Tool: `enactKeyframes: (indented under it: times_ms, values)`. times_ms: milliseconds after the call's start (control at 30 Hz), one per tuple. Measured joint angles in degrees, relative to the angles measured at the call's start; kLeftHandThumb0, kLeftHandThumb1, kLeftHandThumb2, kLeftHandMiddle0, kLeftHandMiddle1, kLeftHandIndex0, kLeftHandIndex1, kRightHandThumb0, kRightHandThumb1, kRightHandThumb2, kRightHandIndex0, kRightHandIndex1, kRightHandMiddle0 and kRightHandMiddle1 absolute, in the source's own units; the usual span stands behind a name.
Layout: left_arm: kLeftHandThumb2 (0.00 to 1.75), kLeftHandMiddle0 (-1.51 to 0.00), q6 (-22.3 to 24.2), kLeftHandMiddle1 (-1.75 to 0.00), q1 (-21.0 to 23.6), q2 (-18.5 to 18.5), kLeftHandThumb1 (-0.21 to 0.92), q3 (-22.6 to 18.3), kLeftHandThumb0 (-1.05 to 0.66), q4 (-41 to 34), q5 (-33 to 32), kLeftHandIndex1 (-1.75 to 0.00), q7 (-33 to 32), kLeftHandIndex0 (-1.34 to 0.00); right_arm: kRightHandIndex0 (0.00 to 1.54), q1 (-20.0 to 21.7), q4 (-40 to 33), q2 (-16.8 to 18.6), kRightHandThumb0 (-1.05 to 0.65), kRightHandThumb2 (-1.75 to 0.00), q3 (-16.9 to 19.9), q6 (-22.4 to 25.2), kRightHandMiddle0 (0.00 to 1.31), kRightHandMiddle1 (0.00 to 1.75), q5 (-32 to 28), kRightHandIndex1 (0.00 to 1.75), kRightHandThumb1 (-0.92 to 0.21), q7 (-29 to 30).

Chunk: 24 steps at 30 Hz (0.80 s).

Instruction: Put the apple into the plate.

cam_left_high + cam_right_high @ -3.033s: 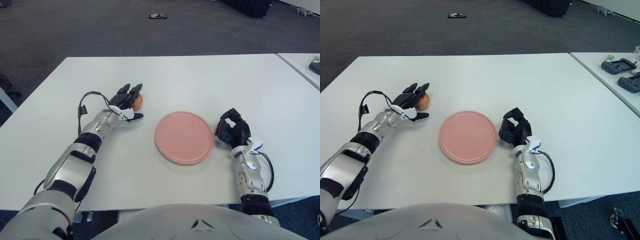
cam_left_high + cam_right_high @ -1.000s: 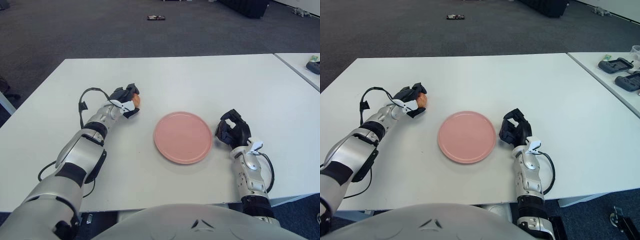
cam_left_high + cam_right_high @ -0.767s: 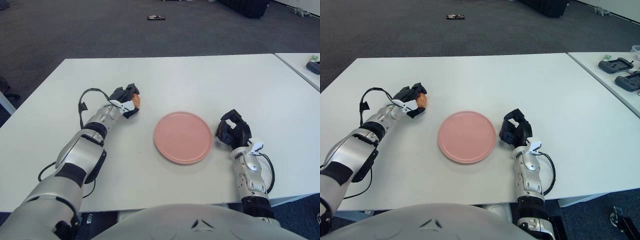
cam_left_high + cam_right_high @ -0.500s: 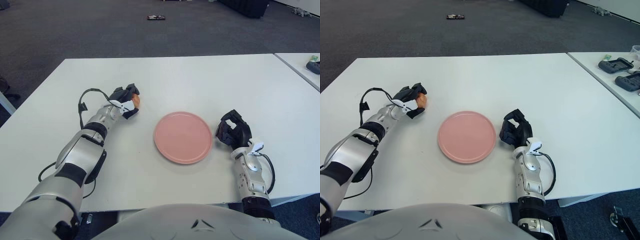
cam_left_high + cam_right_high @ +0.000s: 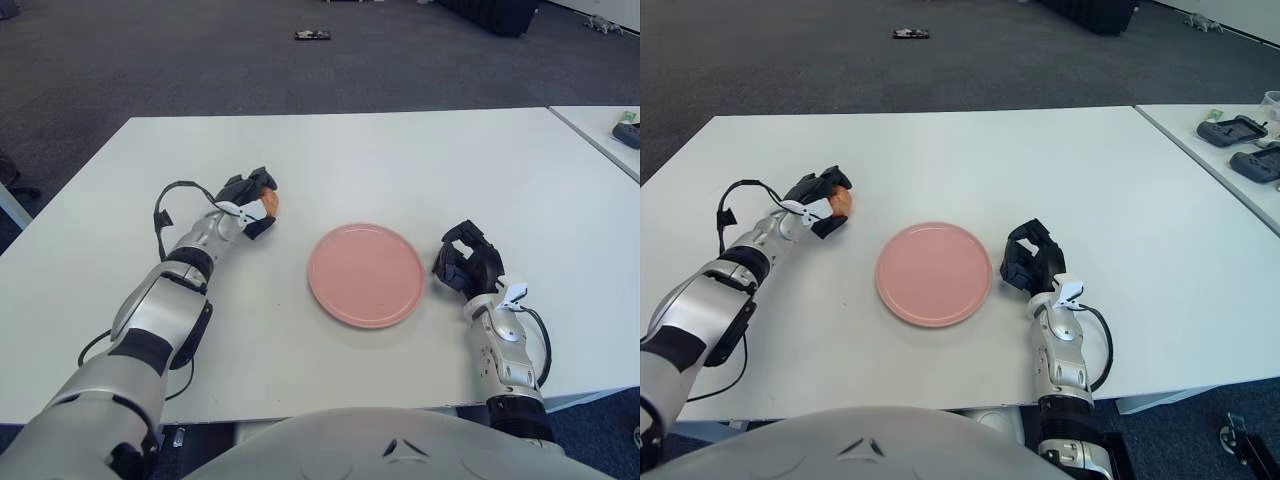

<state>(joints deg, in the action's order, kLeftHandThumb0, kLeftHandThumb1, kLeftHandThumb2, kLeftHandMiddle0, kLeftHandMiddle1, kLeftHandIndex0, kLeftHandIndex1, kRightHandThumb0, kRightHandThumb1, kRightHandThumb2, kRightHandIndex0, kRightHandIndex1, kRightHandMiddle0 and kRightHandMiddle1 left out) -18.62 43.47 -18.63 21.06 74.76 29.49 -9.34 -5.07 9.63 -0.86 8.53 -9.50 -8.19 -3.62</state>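
An orange-red apple (image 5: 269,201) sits in my left hand (image 5: 251,203), whose black fingers are curled around it at the left of the white table (image 5: 400,160). Whether the apple touches the table or is just off it cannot be made out. The pink round plate (image 5: 366,274) lies flat in the middle of the table, to the right of the apple and apart from it, with nothing on it. My right hand (image 5: 466,268) shows just right of the plate's rim, fingers curled, holding nothing.
A second white table (image 5: 1230,150) stands at the right with dark handheld devices (image 5: 1238,132) on it. A small dark object (image 5: 314,35) lies on the grey carpet beyond the table.
My left hand has closed around the apple since three seconds ago. Over the last second it has barely moved. The right hand and plate have stayed put.
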Motion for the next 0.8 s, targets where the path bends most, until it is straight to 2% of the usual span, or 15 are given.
enactKeyframes:
  times_ms: [800]
  values:
    - [1.59,-1.4,-0.41,-1.75,-0.05,-0.01,0.09,-4.03,-0.57,0.0,-3.99,-1.75,4.12,-0.8,0.95,0.02,1.11,0.27,-0.44,-1.18,0.64,-2.03,0.52,1.75,-1.37,1.75,-0.44,-1.09]
